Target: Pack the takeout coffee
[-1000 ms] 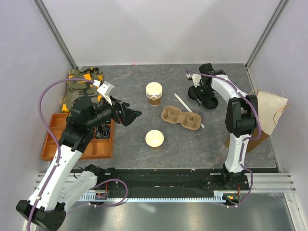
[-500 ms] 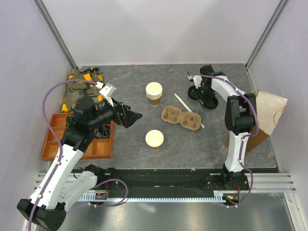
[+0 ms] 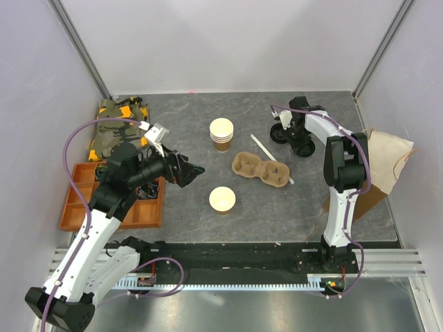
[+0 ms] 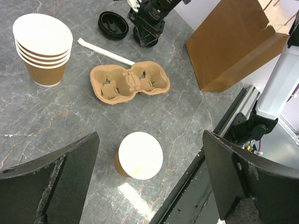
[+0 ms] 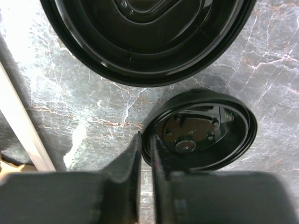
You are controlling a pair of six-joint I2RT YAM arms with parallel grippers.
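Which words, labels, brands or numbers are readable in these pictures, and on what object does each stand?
None can be read.
No print shows on the single brown paper cup, the stack of nested brown cups, the moulded cardboard cup carrier, the brown paper bag or either round black plastic lid.

Bright, even light — soft shadows

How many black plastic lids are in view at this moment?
2. The first lid lies far back on the right side. The second lid lies close beside it, its rim between the fingers of the right gripper. No others are visible.
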